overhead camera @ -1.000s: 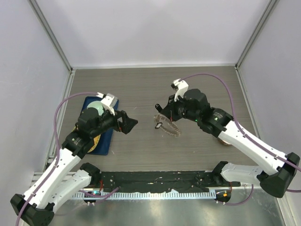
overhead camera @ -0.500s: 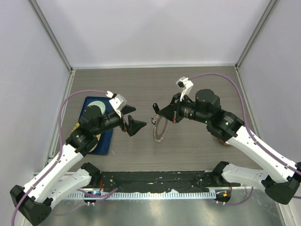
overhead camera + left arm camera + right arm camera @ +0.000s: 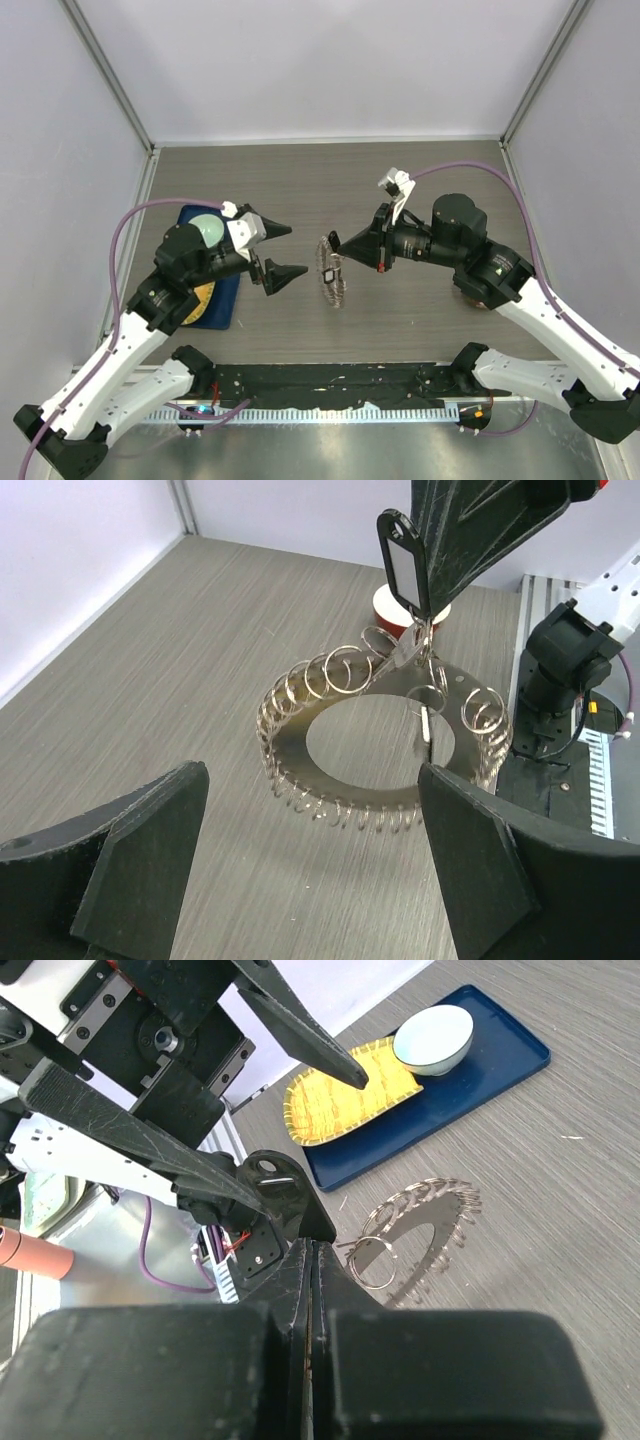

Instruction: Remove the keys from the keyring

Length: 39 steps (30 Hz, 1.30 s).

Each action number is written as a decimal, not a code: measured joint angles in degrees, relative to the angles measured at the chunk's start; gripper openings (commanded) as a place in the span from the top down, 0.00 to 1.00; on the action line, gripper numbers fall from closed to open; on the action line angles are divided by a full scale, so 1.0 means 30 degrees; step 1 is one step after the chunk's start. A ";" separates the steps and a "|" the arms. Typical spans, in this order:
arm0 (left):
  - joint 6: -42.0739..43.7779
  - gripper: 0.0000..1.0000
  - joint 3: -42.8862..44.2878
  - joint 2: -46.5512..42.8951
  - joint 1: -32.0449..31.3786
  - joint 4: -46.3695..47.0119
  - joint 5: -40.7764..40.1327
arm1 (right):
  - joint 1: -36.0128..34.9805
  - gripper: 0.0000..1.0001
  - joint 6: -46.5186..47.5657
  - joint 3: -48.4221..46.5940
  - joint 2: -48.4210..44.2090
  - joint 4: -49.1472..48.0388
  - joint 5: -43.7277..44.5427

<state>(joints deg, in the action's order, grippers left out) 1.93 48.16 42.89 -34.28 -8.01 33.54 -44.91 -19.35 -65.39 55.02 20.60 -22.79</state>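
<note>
The keyring [image 3: 331, 275] is a grey-brown disc with a fringe of wire loops. It hangs on edge well above the table, and also shows in the left wrist view [image 3: 330, 780] and the right wrist view [image 3: 440, 1225]. My right gripper [image 3: 340, 250] is shut on a key with a black slotted head [image 3: 400, 565], and the ring hangs from it. The key head also shows in the right wrist view [image 3: 272, 1175], beside my right gripper [image 3: 310, 1248]. A pale silver tip [image 3: 425, 725] dangles across the ring's hole. My left gripper [image 3: 286, 250] is wide open and empty just left of the ring, which sits ahead of its jaws [image 3: 312, 770].
A blue tray [image 3: 520, 1060] holds a white bowl [image 3: 435, 1038] and a yellow woven dish [image 3: 340, 1100]; it lies at the left under my left arm [image 3: 225, 295]. A red and white round object [image 3: 395, 605] sits under my right arm [image 3: 478, 300]. Walls enclose three sides.
My right gripper has lifted the ring higher. My left gripper has moved toward the ring and stayed wide open.
</note>
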 measured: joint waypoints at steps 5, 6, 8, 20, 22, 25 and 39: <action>0.0102 0.09 0.0153 0.0430 0.0000 0.0022 0.0663 | 0.0007 0.99 0.0277 0.0000 -0.0015 -0.0058 -0.0474; 0.0095 0.09 0.0153 0.0561 0.0000 0.0036 0.0918 | 0.0007 0.99 0.0277 0.0022 -0.0029 -0.0182 -0.0605; 0.0007 0.07 0.0153 0.0896 0.0000 0.0153 0.1581 | 0.0007 0.99 0.0277 0.0109 -0.0124 -0.0503 -0.0816; -0.1005 0.07 0.0015 0.2171 0.0000 0.2331 0.4583 | 0.0007 0.99 -0.0066 0.0554 -0.0510 -0.2164 -0.2455; -0.1348 0.07 -0.0219 0.2222 0.0000 0.2820 0.4903 | 0.0000 0.99 -0.0313 0.0634 -0.0510 -0.2645 -0.2681; -0.1719 0.09 -0.0758 0.2208 0.0000 0.3271 0.5173 | 0.0007 0.99 -0.0699 0.0976 -0.0510 -0.3541 -0.2922; -0.3089 0.10 -0.1931 0.2324 0.0000 0.5064 0.5901 | 0.0007 0.99 -0.2266 0.2157 -0.0415 -0.6885 -0.5391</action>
<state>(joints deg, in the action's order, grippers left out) -7.33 42.37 49.87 -34.28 7.18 51.24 -44.88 -26.15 -58.92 53.78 -0.05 -38.96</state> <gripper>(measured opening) 0.880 0.015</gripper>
